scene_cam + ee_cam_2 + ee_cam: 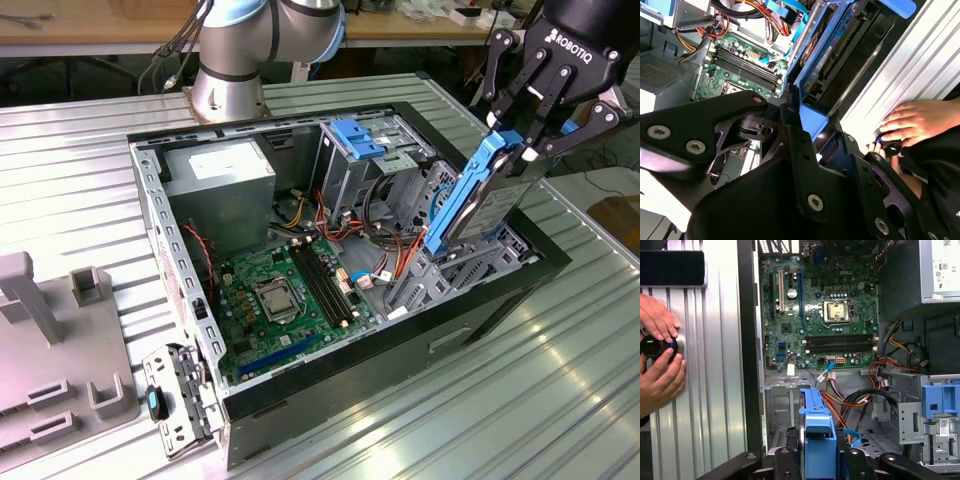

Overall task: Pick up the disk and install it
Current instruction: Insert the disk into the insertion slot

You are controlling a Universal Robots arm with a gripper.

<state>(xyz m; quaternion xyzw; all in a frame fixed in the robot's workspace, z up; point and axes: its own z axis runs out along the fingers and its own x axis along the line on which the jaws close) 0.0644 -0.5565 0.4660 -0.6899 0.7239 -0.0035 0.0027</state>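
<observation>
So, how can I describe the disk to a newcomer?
Look at the open computer case, at its end on the exterior view's right. There the gripper holds the disk on edge: a grey slab framed in blue, unlike the fixed blue latch.

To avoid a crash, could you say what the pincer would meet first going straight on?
Probably the bay in the case, just under the disk that the pincer holds; depth is unclear.
</observation>
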